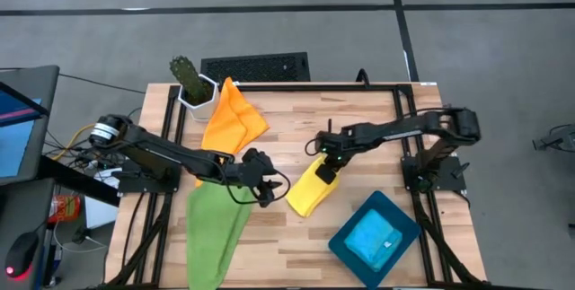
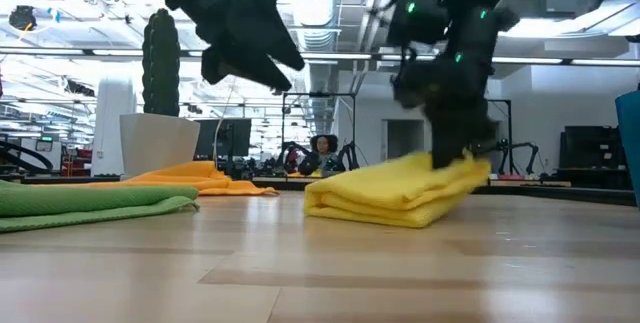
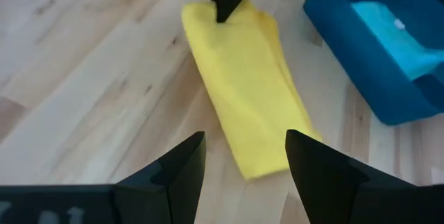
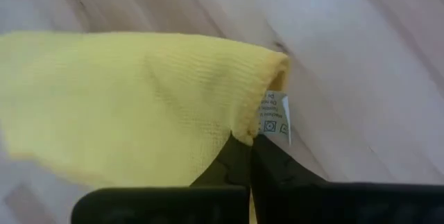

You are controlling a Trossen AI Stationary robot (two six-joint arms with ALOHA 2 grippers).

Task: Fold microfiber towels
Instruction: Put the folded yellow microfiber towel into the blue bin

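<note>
The folded yellow towel lies as a long strip on the wooden table, near its middle. My right gripper is shut on the strip's far end, seen close up in the right wrist view. My left gripper hovers open just left of the yellow towel, clear of the table, with nothing between its fingers. The green towel lies spread at the near left. The orange towel lies at the far left. The light blue towel lies folded in the teal tray. My right gripper pinches the yellow towel's folded edge between its two fingers, at the far end beside the white label. The fingers come steeply from above. That end sits slightly raised, and the rest of the strip lies on the table.
The dark teal tray stands at the near right, close to the yellow towel's near end. A cactus in a white pot stands at the far left corner. A black grille lies beyond the table's far edge.
</note>
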